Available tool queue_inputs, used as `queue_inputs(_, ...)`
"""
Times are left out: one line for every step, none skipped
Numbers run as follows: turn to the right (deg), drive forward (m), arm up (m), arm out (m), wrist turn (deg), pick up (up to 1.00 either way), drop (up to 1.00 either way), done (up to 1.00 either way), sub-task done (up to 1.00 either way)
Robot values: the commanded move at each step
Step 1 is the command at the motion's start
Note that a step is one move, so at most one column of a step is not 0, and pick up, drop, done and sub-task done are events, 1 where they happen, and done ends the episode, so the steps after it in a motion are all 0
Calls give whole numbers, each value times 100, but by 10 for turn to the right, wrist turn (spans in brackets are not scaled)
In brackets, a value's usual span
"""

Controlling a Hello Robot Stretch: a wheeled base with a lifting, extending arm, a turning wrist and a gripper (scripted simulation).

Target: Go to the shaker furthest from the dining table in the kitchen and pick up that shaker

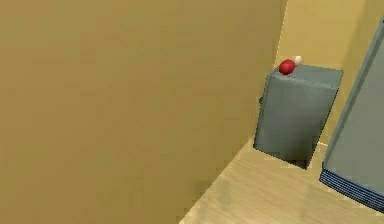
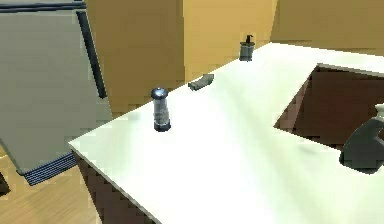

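Note:
A small dark shaker with a rounded metallic cap (image 2: 160,108) stands upright on the white countertop (image 2: 230,140), near its left corner. Farther back on the same counter stands a second small dark container with a narrow top (image 2: 246,47), close to the tan wall. Between the two lies a short flat dark object (image 2: 201,81).
A grey fridge (image 2: 40,90) stands left of the counter, also at the forward view's right edge (image 1: 362,120). A sink recess with a dark object at its edge (image 2: 366,140) lies at the counter's right. Ahead, a tan wall (image 1: 130,100) is close; a grey cabinet (image 1: 298,110) carries a red ball (image 1: 287,67).

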Motion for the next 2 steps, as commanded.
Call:
queue_inputs(0,0,38,0,0,0,0,0,0)
queue_inputs(0,0,0,40,0,0,0,0,0)
